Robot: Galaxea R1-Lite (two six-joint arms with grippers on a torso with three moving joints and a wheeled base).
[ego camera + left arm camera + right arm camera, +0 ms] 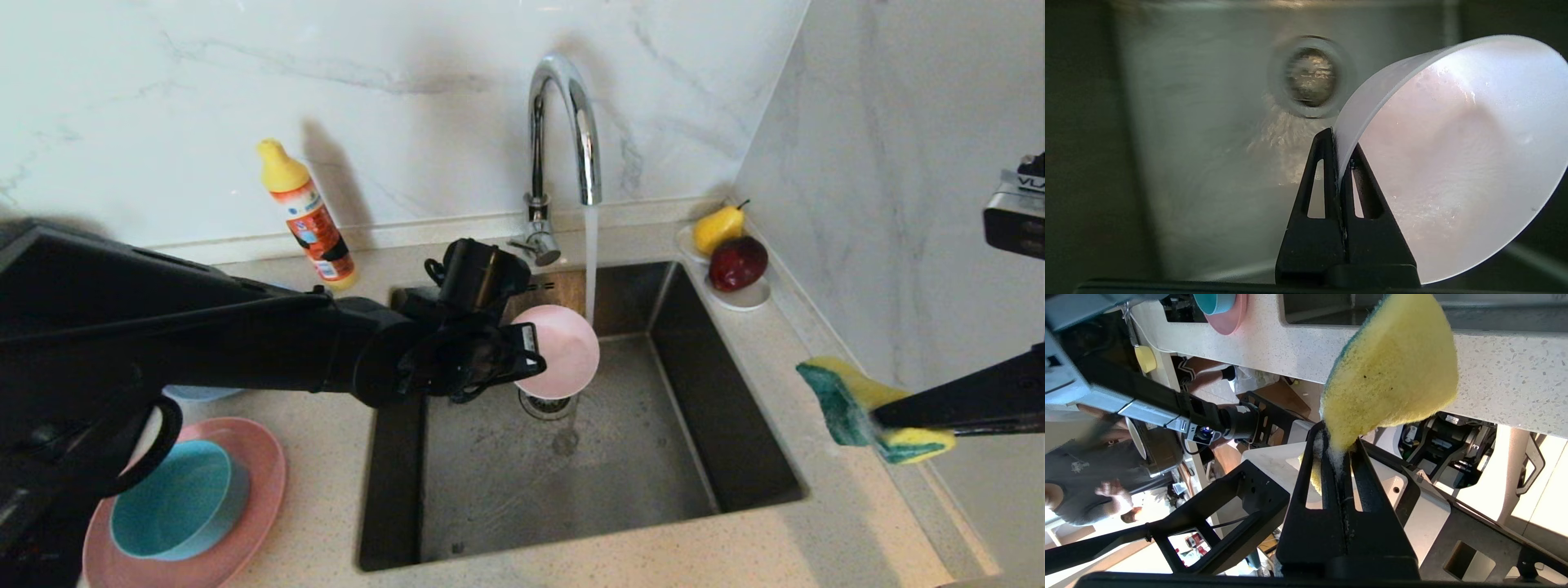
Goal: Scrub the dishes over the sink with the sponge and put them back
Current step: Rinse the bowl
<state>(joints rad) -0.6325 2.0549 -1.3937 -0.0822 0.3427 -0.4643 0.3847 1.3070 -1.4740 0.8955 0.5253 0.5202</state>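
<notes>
You had the left gripper (522, 347) clamped on the rim of the small pink bowl (559, 351), holding it tipped on edge over the sink (571, 457), above the drain (545, 403) and just beside the running stream from the tap (563, 122). In the left wrist view the two fingers (1327, 179) pinched the bowl's wall with its hollow opening away from them.

Your right gripper (886, 420) was squeezed tight on the sponge (865, 408), out over the counter (816, 506) on the sink's right side, well apart from the bowl. The sponge stuck out past the fingertips toward the sink, bent, with its green side leading.

So the coming move was the left arm's: the bowl lay to the left of the sponge, across the right half of the basin, and the right arm was holding still. Scrubbing looked already done on this bowl.

The teal bowl (175, 498) sat in the pink plate (261, 482) on the left counter.
</notes>
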